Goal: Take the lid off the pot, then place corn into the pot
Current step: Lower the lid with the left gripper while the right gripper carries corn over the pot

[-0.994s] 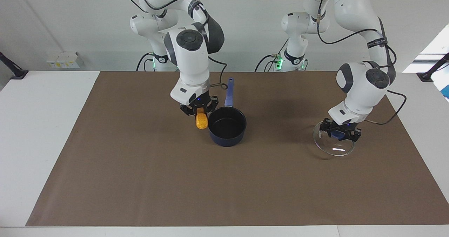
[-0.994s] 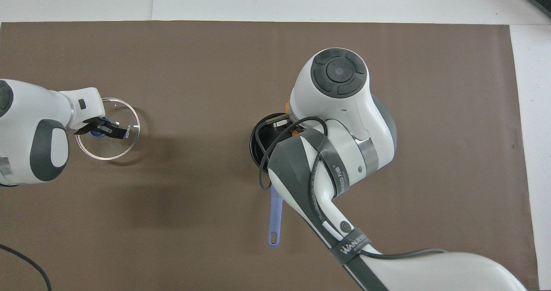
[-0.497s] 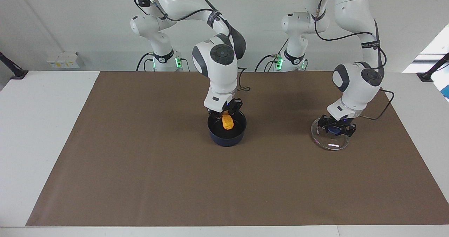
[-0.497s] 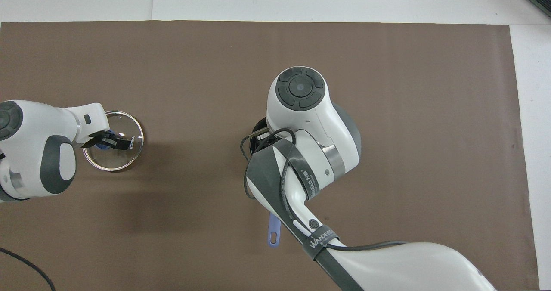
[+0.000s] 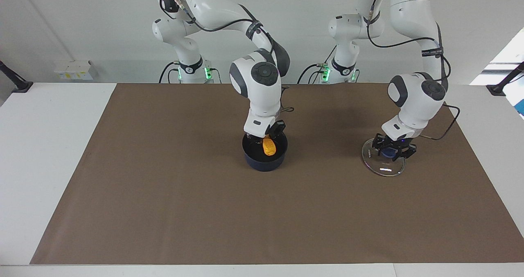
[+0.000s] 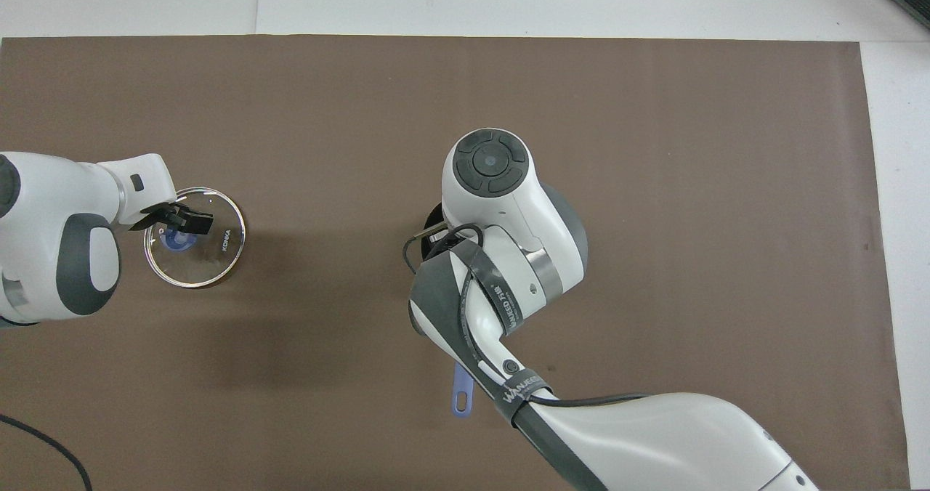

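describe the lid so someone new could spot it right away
On the brown mat, look toward the left arm's end of the table, well away from the pot. The lid lies there: a clear glass disc with a blue knob.

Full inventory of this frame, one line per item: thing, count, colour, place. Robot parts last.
pot: 1, dark navy with black inside, mid-mat, uncovered.
pot handle: 1, blue, points toward the robots.
corn: 1, orange-yellow, inside the pot under the right gripper.
lid: 1, clear glass with metal rim and blue knob, on the mat toward the left arm's end.
mat: 1, brown, covers most of the table.
table: 1, white.
boxes: small cluster, white, by the wall past the right arm's end.
right gripper: 1, black, over the pot, shut on the corn.
left gripper: 1, black, at the lid's knob.
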{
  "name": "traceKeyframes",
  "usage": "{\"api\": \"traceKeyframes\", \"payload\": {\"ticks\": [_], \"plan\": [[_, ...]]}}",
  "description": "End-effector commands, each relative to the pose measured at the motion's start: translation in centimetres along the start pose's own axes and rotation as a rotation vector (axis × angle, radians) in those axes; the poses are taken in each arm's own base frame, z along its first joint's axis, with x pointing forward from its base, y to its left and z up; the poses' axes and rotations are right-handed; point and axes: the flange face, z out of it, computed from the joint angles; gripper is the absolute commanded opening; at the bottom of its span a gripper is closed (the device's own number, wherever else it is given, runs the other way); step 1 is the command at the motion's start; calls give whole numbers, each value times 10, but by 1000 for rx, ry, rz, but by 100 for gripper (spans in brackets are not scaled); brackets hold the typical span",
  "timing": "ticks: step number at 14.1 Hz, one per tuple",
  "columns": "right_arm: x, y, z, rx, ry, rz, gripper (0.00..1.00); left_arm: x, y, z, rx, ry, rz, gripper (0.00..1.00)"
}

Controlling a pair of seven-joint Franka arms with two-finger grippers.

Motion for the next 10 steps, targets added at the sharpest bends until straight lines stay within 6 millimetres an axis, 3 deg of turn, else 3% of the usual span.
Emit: {"api": "traceKeyframes", "payload": {"ticks": [1,5,6,7,8,10], "plan": [[-12,0,5,20,-15,-25,0,22,-2,-17,-12,7,11,100],[-15,3,9,19,-20,-34,3,51,13,-52,-39,-25,-155,100],[-15,3,9,18,-21,-34,20,55,15,-63,-48,-53,-231,100],[-15,4,9,19,-19,-33,47,60,18,-72,-50,-64,-304,100],[-15,4,9,21,-15,-30,53,63,19,-83,-49,-66,-360,100],[-13,5,9,19,-12,-27,85,66,19,-106,-59,-98,-376,100]]}}
